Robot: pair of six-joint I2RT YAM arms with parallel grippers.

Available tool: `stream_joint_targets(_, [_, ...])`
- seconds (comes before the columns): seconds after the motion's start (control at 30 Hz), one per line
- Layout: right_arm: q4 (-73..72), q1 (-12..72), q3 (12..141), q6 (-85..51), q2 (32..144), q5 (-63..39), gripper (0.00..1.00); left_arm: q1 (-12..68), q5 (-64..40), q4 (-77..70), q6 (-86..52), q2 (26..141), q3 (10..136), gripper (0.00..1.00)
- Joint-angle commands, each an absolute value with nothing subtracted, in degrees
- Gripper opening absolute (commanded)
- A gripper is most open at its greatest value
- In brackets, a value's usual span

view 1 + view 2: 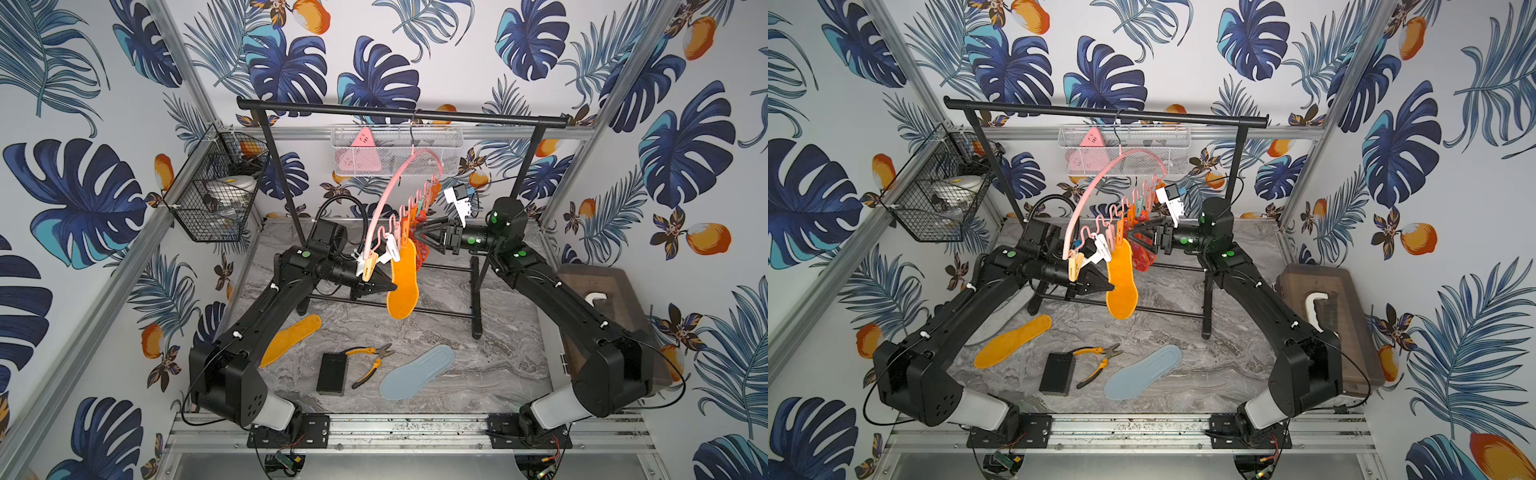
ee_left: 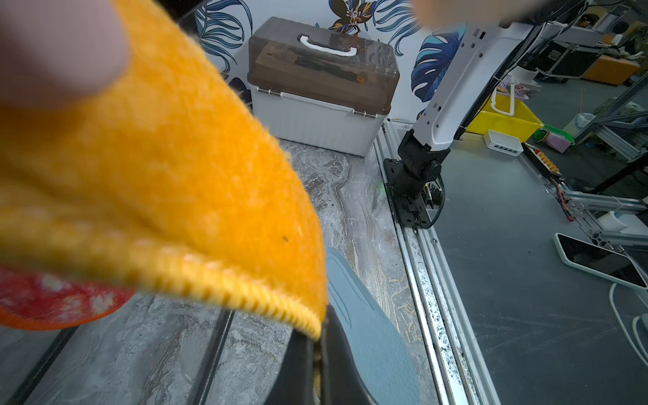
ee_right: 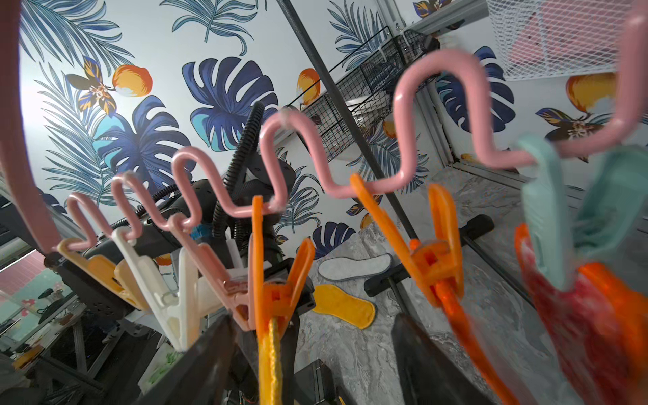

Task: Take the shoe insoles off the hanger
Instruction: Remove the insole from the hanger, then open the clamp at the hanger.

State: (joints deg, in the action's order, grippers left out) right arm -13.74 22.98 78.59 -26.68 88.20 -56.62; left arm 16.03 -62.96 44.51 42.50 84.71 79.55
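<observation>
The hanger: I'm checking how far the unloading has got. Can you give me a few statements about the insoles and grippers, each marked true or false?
1. The left gripper is shut on the edge of the hanging orange insole. True.
2. The light blue insole is clipped to the hanger. False: it lies on the table.
3. The right gripper is shut on a red mesh insole. False: its jaws stand open by an orange peg.
4. A red mesh insole hangs from the hanger. True.
</observation>
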Motion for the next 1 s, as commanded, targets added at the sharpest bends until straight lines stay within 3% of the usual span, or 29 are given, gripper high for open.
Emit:
stream_joint_targets(0.0, [-18.6,24.2,79.6,-29.8,89.1,-57.0,0.74,15.9,-64.6,48.0,45.6,85.1,80.0,0.00])
stream_joint_targets(0.3, [-26.4,25.6,81.7,-37.1,93.0,-58.4,0.69,15.6,-64.9,50.8,48.0,85.8,81.0,0.00])
stream_joint_targets(0.6, [-27.4,25.6,82.3,-38.0,93.9,-58.9,0.49,15.2,-65.1,52.4,48.5,86.3,81.8,0.00])
stream_joint_targets(0.83, [-29.4,25.6,81.6,-39.1,93.9,-59.9,0.28,14.9,-64.7,52.3,47.7,86.4,82.0,0.00])
stream_joint_targets(0.97, [-26.5,25.7,81.1,-36.2,92.9,-58.6,0.27,14.9,-62.7,51.6,46.7,85.8,81.4,0.00])
